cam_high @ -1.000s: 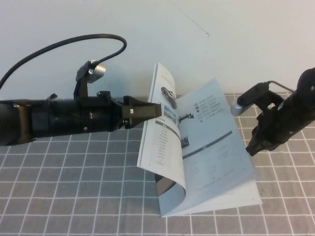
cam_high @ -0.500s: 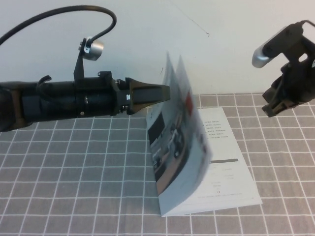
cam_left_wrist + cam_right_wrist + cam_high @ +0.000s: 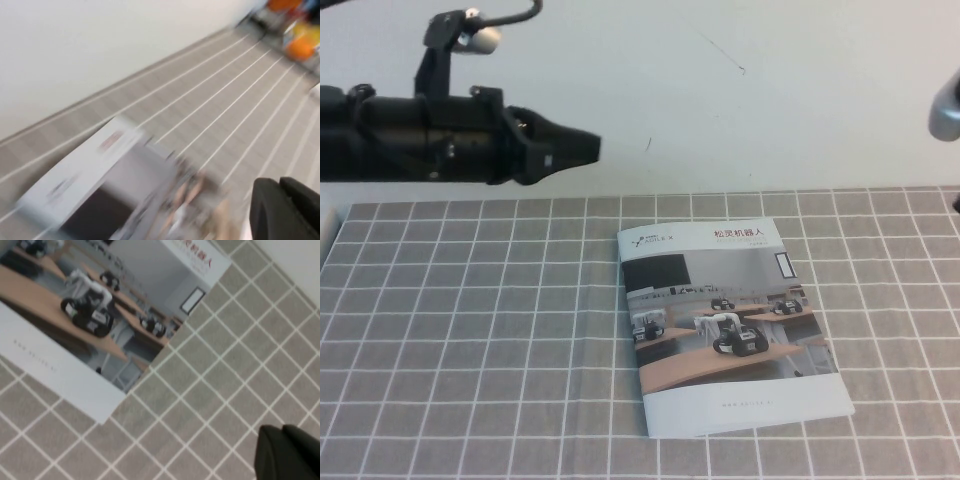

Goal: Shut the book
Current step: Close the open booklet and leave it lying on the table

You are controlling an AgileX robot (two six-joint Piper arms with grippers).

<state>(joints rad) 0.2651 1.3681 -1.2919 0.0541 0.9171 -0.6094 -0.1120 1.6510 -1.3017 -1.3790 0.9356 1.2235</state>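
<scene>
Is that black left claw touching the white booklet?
Apart. High view: black left gripper hangs clear, up-left of white booklet; right gripper hovers beside it.

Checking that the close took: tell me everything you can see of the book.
The book lies shut and flat on the checked cloth, front cover up. It is a thin glossy paperback, white with a red title and a photo of robots on desks, slightly askew to the grid. Nothing touches it. The left gripper hovers up and to its left; the right gripper is off its right side.
</scene>
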